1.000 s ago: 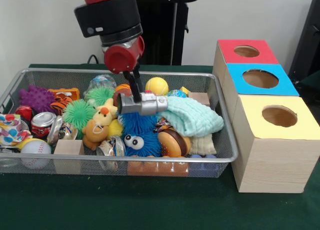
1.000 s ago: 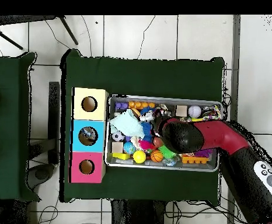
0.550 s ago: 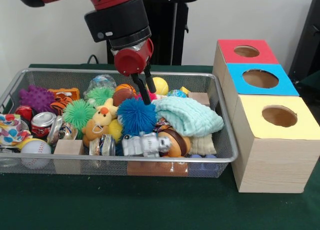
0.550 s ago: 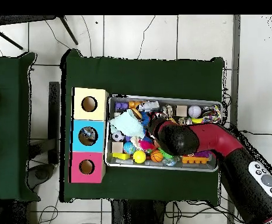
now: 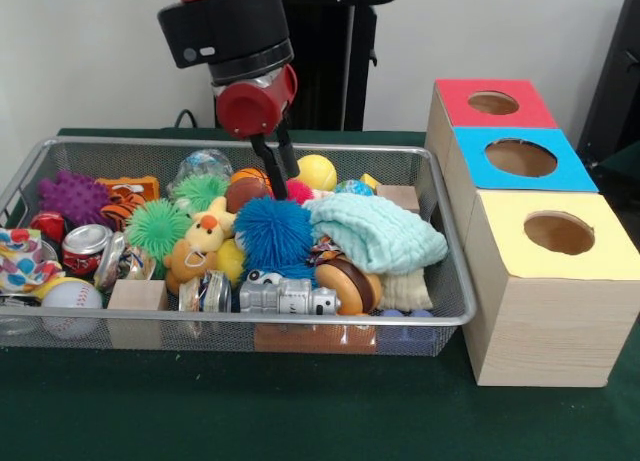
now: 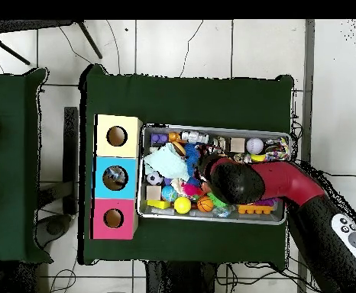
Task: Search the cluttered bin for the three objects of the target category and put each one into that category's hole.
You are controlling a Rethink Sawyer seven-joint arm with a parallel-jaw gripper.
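Above blue spiky ball (image 5: 274, 234), gripper (image 5: 278, 168) empty, fingers slightly apart.

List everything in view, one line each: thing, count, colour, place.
wire bin: 1, silver, on the green table
spiky balls: 5, blue, two green, purple, pink; blue at bin middle, pink just behind it, the rest to its left in the front view
cloth: 1, mint, at the bin's box end
toy robot: 1, silver, lying at the bin's front wall
plush bear: 1, yellow-orange, left of the blue spiky ball
baseball: 1, white, front-left corner
yellow balls: 2, one at the back wall, one beside the plush bear
wooden boxes: 3, red, blue and yellow tops with holes, beside the bin
tool: 1, black, above the bin's middle, holding nothing
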